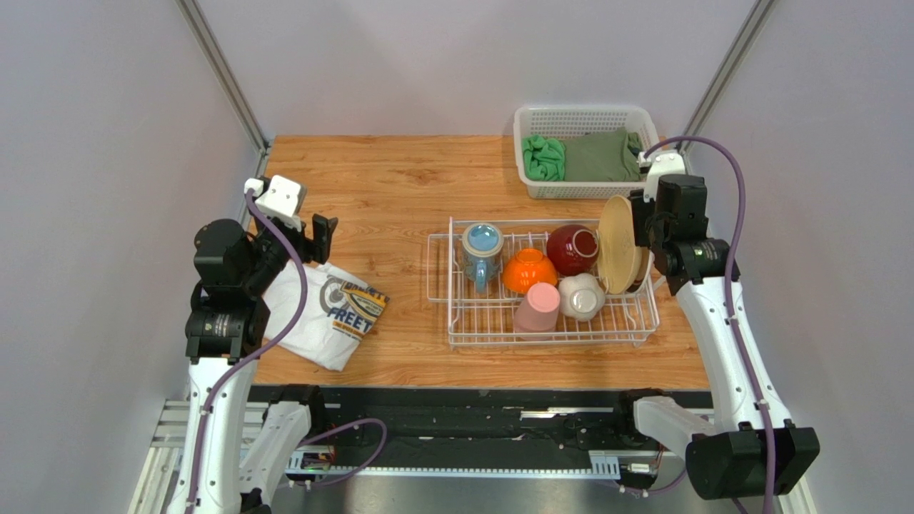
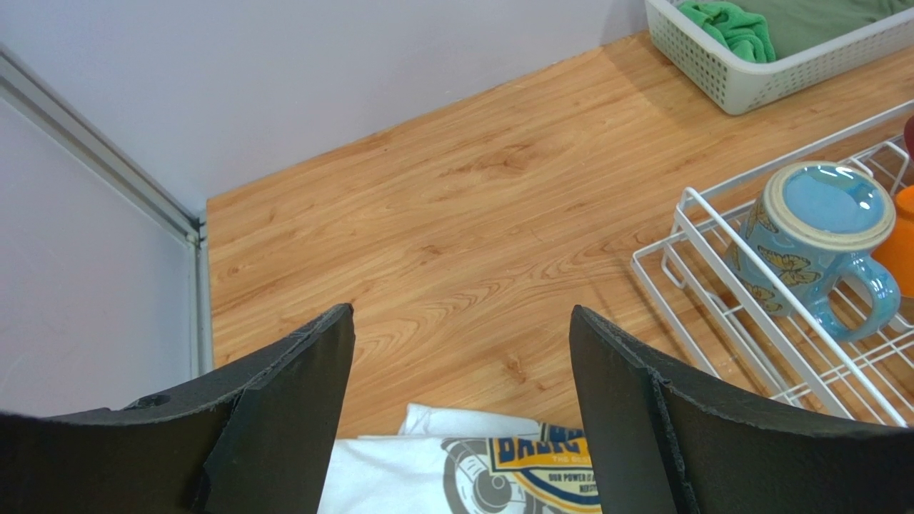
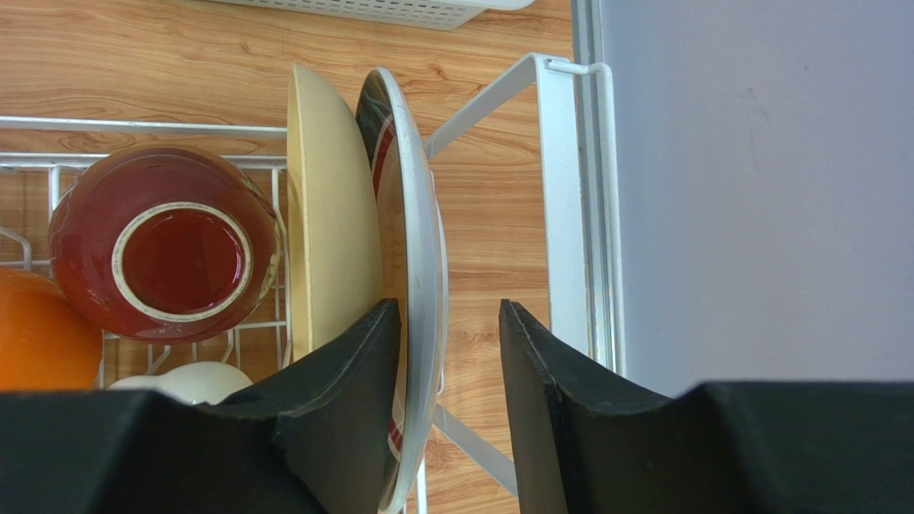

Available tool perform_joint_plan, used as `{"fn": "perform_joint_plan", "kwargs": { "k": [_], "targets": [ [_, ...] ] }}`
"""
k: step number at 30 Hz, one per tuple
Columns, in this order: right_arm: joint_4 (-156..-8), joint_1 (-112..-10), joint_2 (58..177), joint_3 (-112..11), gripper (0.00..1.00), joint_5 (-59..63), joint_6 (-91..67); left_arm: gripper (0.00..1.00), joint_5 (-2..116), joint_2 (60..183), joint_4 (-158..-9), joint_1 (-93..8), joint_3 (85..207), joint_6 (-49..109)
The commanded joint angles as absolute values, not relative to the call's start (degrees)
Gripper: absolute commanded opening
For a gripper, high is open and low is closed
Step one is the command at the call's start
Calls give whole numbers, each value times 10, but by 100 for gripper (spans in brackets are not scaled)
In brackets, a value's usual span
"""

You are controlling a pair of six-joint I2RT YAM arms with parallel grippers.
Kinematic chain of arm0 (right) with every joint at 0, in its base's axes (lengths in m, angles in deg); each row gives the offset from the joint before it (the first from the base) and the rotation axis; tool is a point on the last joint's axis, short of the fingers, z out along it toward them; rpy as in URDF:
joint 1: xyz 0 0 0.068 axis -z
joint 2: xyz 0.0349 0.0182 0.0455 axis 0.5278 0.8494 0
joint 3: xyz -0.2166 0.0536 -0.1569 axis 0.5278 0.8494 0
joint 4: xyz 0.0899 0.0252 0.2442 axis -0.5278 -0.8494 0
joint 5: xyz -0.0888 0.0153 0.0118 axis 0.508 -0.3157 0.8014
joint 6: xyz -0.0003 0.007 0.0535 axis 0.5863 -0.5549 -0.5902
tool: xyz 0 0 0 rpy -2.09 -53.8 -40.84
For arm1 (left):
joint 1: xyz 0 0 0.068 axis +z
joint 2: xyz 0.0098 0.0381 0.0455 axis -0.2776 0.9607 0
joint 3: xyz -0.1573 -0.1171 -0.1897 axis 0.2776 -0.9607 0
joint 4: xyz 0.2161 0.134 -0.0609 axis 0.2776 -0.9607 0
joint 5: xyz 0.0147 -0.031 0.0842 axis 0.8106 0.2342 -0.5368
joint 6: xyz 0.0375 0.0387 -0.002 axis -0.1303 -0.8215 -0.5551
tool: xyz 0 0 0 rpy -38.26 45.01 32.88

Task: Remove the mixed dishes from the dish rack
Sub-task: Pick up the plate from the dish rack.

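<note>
The white wire dish rack [image 1: 448,321] holds a light-blue mug [image 1: 482,248], an orange bowl [image 1: 529,270], a dark red bowl [image 1: 572,248], a pink cup [image 1: 536,308], a small white bowl [image 1: 581,297] and upright tan plates [image 1: 617,244]. My right gripper [image 3: 451,321] is open and straddles the rim of the outer, white-rimmed plate [image 3: 424,203]. Its left finger sits between that plate and the tan plate [image 3: 327,214], and a gap shows on the right side. My left gripper [image 2: 461,321] is open and empty above a printed T-shirt [image 2: 451,471], left of the rack.
A white perforated basket [image 1: 585,118] with green cloths [image 1: 545,157] stands behind the rack. The T-shirt [image 1: 327,311] lies at the table's front left. The right wall stands close beside the rack's end [image 3: 563,193]. Bare wood [image 2: 451,203] lies between shirt and rack.
</note>
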State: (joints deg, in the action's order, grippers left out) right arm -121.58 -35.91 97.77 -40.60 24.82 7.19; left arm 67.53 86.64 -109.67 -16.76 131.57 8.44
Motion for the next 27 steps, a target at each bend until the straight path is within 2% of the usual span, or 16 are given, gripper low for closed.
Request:
{"fn": "perform_joint_plan", "kwargs": {
  "k": [1, 5, 16, 19, 20, 23, 27],
  "targets": [
    [-1180, -360, 986, -392, 41, 267, 84, 82, 670, 860, -1080, -165, 1311, 69],
    [-1171, -360, 997, -383, 37, 272, 86, 82, 670, 858, -1079, -165, 1309, 68],
    [-1153, -357, 1022, -374, 35, 276, 91, 82, 666, 857, -1076, -164, 1304, 65],
    [-1150, -355, 1030, -372, 27, 276, 92, 82, 666, 856, -1075, -165, 1304, 66],
    [-1151, -355, 1032, -373, 20, 275, 91, 82, 666, 856, -1074, -165, 1303, 65],
    [-1153, -355, 1034, -377, 9, 276, 92, 82, 665, 856, -1072, -165, 1304, 67],
    [-1160, -355, 1027, -394, 0, 276, 95, 82, 666, 855, -1071, -165, 1304, 69]
  ]
}}
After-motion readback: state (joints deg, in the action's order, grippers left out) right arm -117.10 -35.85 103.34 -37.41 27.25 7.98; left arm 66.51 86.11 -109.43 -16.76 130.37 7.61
